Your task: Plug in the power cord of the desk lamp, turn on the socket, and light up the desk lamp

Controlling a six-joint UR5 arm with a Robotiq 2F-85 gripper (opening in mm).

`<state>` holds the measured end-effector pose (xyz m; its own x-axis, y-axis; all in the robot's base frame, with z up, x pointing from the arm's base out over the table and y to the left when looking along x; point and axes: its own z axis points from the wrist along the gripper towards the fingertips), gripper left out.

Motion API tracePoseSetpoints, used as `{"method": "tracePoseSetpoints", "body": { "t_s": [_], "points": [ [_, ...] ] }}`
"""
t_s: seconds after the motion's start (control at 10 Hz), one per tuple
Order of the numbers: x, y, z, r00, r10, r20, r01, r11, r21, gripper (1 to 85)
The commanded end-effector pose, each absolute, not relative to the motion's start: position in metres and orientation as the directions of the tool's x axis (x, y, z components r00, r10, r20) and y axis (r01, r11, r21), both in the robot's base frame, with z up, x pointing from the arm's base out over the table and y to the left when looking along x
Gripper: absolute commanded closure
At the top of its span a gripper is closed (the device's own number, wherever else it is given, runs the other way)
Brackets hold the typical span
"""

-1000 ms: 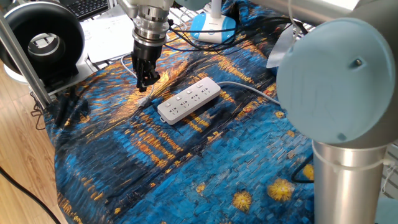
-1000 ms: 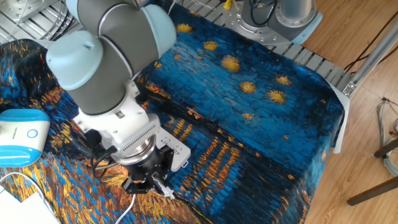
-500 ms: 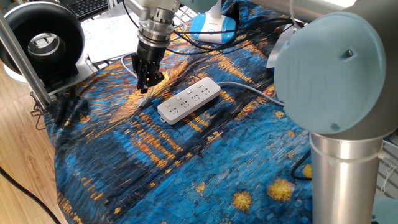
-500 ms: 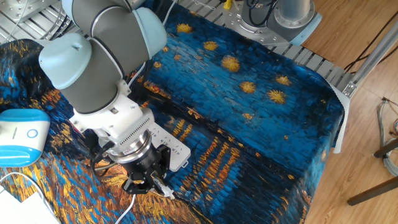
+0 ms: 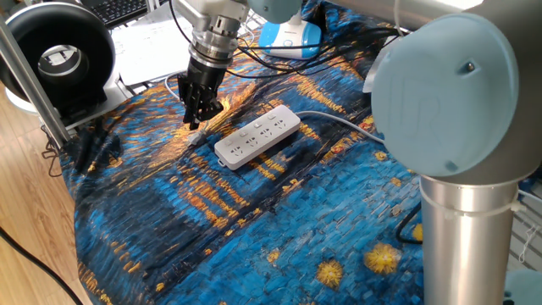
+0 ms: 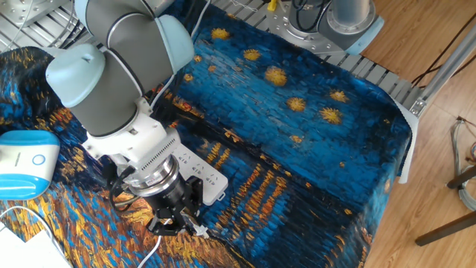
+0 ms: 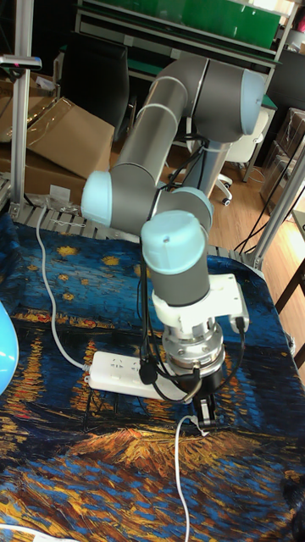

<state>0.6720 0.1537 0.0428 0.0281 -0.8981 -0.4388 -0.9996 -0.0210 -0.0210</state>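
Note:
My gripper (image 5: 198, 119) (image 6: 178, 223) (image 7: 203, 413) hangs low over the blue painted cloth, just off the button end of the socket (image 5: 257, 135) (image 6: 202, 177) (image 7: 119, 373). Its fingers are partly open above the small white plug of the power cord (image 6: 196, 228) (image 7: 198, 425). The thin white power cord (image 7: 179, 474) trails from the plug across the cloth. The socket lies flat, and none of its visible outlets holds a plug. The desk lamp's light-blue base (image 5: 288, 36) (image 6: 26, 158) stands at the cloth's far edge, with its stem cut off by the frame.
A large black ring-shaped device (image 5: 58, 55) on a white base stands beyond the cloth near a metal post (image 5: 34, 76). The strip's thicker grey-white cable (image 5: 339, 120) runs off toward the robot's base. Black cables (image 5: 254, 59) cross near the lamp.
The arm's upper joints have swung and the gripper has shifted slightly sideways, still low beside the socket's end. The socket and lamp have not moved.

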Motion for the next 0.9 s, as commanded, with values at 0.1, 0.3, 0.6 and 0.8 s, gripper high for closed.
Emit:
{"method": "tracePoseSetpoints", "body": {
  "t_s": [0.1, 0.3, 0.6, 0.8],
  "points": [
    [0.66, 0.159, 0.042, 0.036, -0.859, -0.511, -0.999, -0.035, -0.012, 60.0],
    [0.668, 0.158, 0.042, 0.038, -0.859, -0.511, -0.999, -0.019, -0.041, 59.3],
    [0.672, 0.143, 0.039, 0.062, -0.879, -0.472, -0.998, -0.039, -0.058, 59.3],
    [0.665, 0.144, 0.039, 0.045, -0.878, -0.476, -0.999, -0.039, -0.022, 59.3]
  ]
}}
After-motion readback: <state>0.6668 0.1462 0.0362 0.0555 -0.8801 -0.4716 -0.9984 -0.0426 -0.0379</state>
